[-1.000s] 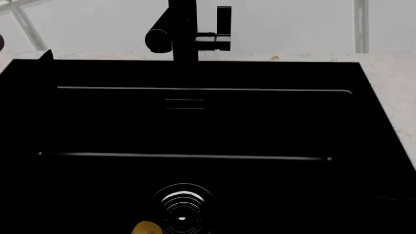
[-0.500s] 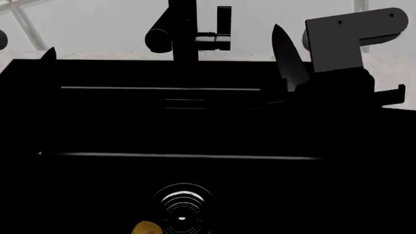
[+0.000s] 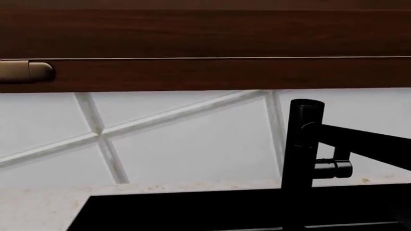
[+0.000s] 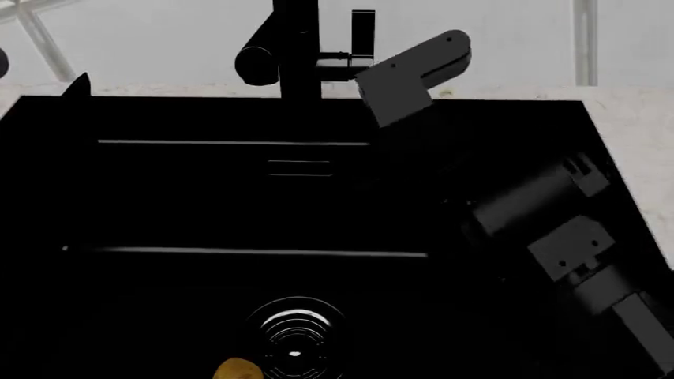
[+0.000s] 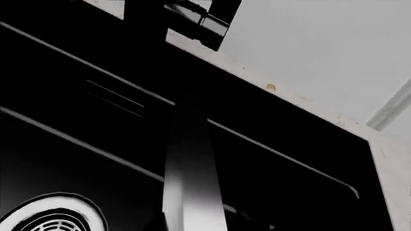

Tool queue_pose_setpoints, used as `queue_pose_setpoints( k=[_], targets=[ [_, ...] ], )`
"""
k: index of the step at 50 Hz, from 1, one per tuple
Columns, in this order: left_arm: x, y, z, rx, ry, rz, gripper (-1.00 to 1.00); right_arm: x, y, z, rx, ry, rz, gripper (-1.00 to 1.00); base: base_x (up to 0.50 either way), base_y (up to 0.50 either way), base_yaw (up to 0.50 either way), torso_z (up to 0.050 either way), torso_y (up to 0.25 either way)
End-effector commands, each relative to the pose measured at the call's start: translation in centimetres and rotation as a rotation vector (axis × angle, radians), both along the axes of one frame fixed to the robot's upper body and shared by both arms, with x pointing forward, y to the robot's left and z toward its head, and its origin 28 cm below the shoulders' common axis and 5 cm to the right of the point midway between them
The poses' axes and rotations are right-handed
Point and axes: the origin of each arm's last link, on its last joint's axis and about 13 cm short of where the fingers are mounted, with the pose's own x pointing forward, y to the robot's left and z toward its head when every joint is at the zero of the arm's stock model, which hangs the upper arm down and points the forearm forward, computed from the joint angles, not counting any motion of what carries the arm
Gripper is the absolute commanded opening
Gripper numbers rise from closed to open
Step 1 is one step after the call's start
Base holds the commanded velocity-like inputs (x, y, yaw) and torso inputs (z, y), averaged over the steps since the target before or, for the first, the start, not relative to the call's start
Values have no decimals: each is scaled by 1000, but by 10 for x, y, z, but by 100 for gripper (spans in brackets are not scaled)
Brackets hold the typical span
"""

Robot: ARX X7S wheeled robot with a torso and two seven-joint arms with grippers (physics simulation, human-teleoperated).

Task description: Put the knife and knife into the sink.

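Note:
The black sink (image 4: 158, 197) fills the head view, with its ringed drain (image 4: 295, 328) near the front. My right arm reaches in from the lower right, and its gripper (image 4: 406, 158) hangs over the basin's back right part, black against black. In the right wrist view a knife blade (image 5: 189, 168) with a grey sheen runs out from the jaws over the sink (image 5: 289, 159) toward the tap (image 5: 199, 19). The gripper's fingers are hidden, and the handle does not show. The other knife is out of view. The left wrist view does not show my left gripper, and the head view shows only part of it, at the left.
A black tap (image 4: 295, 55) stands at the sink's back edge, close to the right wrist's camera mount (image 4: 411, 79). A small yellow lump (image 4: 237, 369) lies beside the drain. Pale speckled counter (image 4: 632, 126) borders the sink on the right. A dark wooden cabinet (image 3: 205, 43) hangs above the tiled wall.
My right arm came in from the right and swung left over the sink. The knife, seen pointing up half a second ago, has tipped down against the dark basin.

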Motion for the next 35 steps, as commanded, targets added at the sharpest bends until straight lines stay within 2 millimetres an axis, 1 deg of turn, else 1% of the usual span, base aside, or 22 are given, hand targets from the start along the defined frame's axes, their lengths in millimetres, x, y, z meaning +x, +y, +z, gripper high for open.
queue_pose_setpoints(
  k=[1,6,8,10,14,16,19,22,25,29,30,35],
  targets=[
    [-1,0,0,-2,-4,-6,100,14,-1,-11,-198,71,23,-100,0,0,0,0,0],
    [-1,-1,1,-2,-8,-7,100,15,-6,-16,-252,107,12,-100,0,0,0,0,0],
    [-1,-1,1,-1,-8,-6,100,15,-8,-17,-251,147,11,-100,0,0,0,0,0],
    [-2,-1,2,2,-8,-6,100,14,-11,-16,-238,181,-16,-100,0,0,0,0,0],
    [-1,-1,1,3,-5,-4,100,11,-14,-13,-255,220,12,-100,0,0,0,0,0],
    [0,-2,2,5,-7,-4,100,7,-13,-17,-265,273,29,-100,0,0,0,0,0],
    [0,-3,2,6,-6,-7,100,5,-13,-21,-274,300,45,-100,0,0,0,0,0],
    [0,-3,3,7,-6,-6,100,4,-13,-28,-272,326,58,-100,0,0,0,0,0],
    [0,-2,2,8,-2,-5,100,2,-15,-40,-271,359,65,-100,0,0,0,0,0],
    [0,-2,2,6,-1,-2,100,-1,-18,-40,-283,378,74,-100,0,0,0,0,0],
    [0,-2,2,8,-1,-3,100,-1,-18,-38,-276,369,66,100,0,0,0,0,0],
    [2,-3,1,8,2,-8,100,-11,-19,-37,-319,329,74,100,0,0,0,0,0]
  ],
)
